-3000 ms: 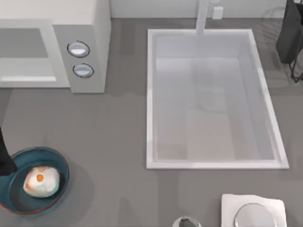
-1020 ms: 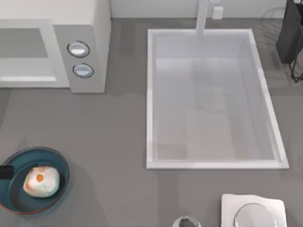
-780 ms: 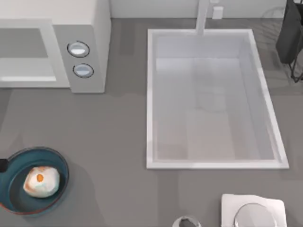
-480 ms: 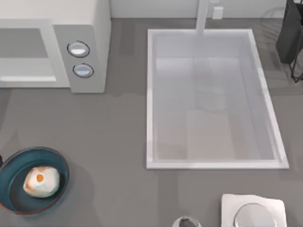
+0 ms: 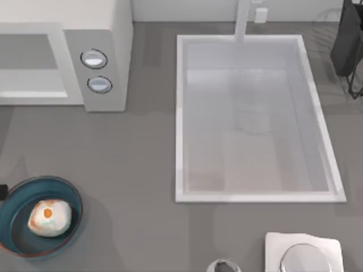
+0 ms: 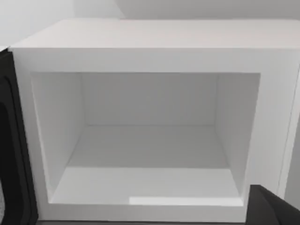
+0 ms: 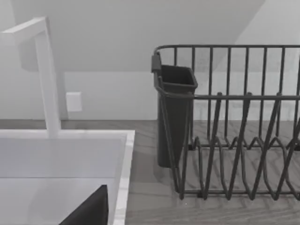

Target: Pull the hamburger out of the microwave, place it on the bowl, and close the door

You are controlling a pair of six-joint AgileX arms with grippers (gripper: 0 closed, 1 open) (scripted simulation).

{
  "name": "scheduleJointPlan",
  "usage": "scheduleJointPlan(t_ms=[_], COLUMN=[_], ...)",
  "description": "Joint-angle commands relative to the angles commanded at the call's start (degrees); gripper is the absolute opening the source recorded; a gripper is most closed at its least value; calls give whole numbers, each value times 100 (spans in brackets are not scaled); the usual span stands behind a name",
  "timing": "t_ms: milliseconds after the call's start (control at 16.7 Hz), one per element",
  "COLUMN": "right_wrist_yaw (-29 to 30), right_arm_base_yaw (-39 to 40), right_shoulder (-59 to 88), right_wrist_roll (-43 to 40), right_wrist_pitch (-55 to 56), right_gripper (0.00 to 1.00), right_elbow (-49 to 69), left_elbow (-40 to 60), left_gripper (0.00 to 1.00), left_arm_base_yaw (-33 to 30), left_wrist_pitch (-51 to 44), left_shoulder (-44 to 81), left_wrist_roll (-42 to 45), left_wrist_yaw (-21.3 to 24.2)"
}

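On a grey worktop (image 5: 136, 153), the hamburger (image 5: 50, 218) sits inside the teal bowl (image 5: 11, 226) at the near left corner, which suggests two of the task's three steps are done and only the closing of the door is left. The microwave (image 5: 108, 34) stands at the far left with its two knobs (image 5: 94, 59) facing the front, and its cavity (image 6: 147, 140) is bare and white in the left wrist view, the wrist camera squared up to the opening as if the left arm were lining up on the appliance. The door (image 6: 11, 150) hangs wide open, a dark slab at the edge of that view, so it would have to be swung across the opening to shut. A dark sliver at the top view's left edge, just beside the bowl's rim, looks like part of the left arm; whether the left end effector's fingers are spread or pinched cannot be told, and nothing is seen in its hold. The right arm appears parked beyond the sink (image 5: 255, 119), its wrist camera facing the faucet (image 7: 47, 75) and a wire dish rack (image 7: 234, 126) with a dark cutlery holder (image 7: 174, 117); its end effector's opening cannot be told either. A white square plate (image 5: 303, 252) lies at the near right, apart from the work.
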Motion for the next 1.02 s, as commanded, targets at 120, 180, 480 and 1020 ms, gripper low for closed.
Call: scheduleJointPlan(t_ms=[120, 180, 480, 1020], right_wrist_yaw=[0, 0, 0, 0], right_arm_base_yaw=[0, 0, 0, 0], right_shoulder=[0, 0, 0, 0], right_wrist_roll=[0, 0, 0, 0], right_wrist_pitch=[0, 0, 0, 0], right_gripper=[100, 100, 100, 100], right_elbow=[0, 0, 0, 0], left_elbow=[-43, -50, 14, 435], left_gripper=[0, 0, 0, 0], left_arm_base_yaw=[-220, -244, -321, -1295], left_wrist_pitch=[167, 190, 263, 920], left_shoulder=[120, 139, 223, 1321], left_wrist_roll=[2, 2, 1, 20], left_wrist_yaw=[-221, -244, -325, -1289])
